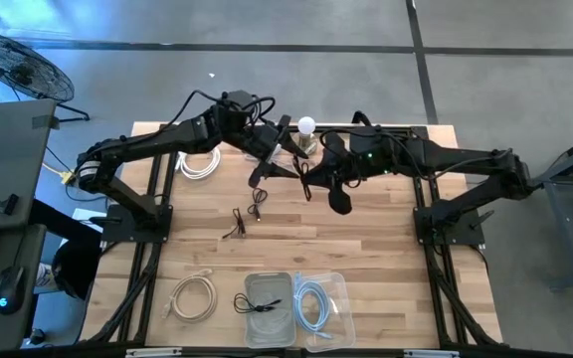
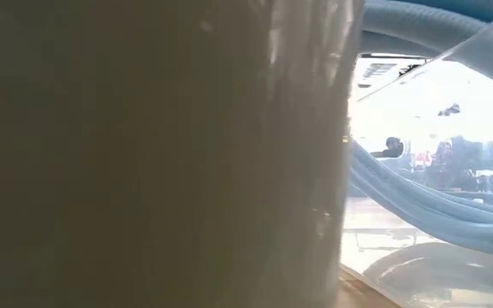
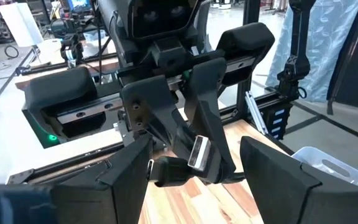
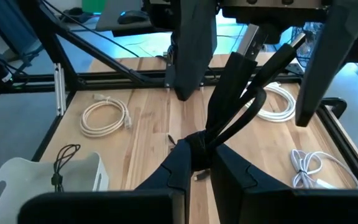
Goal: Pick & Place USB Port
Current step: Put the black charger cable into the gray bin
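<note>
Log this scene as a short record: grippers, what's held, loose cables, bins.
left gripper: open, at the table's far middle, facing the right gripper
right gripper: shut on the black cable, above the table
plug: silver USB end of the held cable, sitting between the left gripper's open fingers
loose on table: white cable, small black cable, cream cable
grey bin: holds a black cable
clear bin: holds a blue cable
low view: blocked by a bin wall
</note>
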